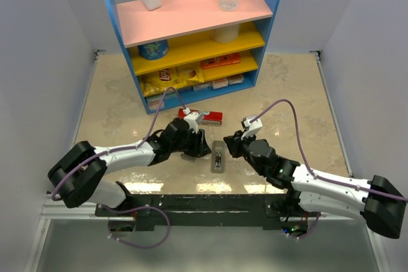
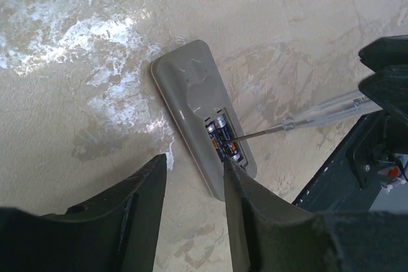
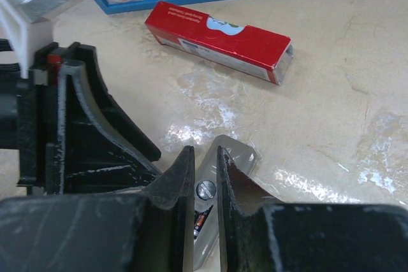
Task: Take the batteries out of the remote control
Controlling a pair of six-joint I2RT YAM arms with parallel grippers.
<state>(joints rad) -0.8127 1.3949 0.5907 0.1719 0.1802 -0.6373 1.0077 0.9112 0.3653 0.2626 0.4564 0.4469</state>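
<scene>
The remote control (image 1: pixel 218 156) lies face down on the table between my two grippers, with its battery bay open. Two small batteries (image 2: pixel 221 139) sit side by side in the bay. My left gripper (image 1: pixel 196 146) is open and empty just left of the remote. In the left wrist view (image 2: pixel 194 160) its right finger (image 2: pixel 237 183) overlaps the remote's (image 2: pixel 194 103) near end. My right gripper (image 1: pixel 231 144) is shut on a thin pale stick tool (image 2: pixel 306 117), whose metal tip reaches into the bay at the batteries. The tool's round slotted end (image 3: pixel 205 189) shows between the right fingers (image 3: pixel 185 170).
A flat red box (image 1: pixel 203 116) lies just beyond the remote and also shows in the right wrist view (image 3: pixel 220 39). A blue shelf unit (image 1: pixel 191 36) with packets and bottles stands at the back. White walls close both sides.
</scene>
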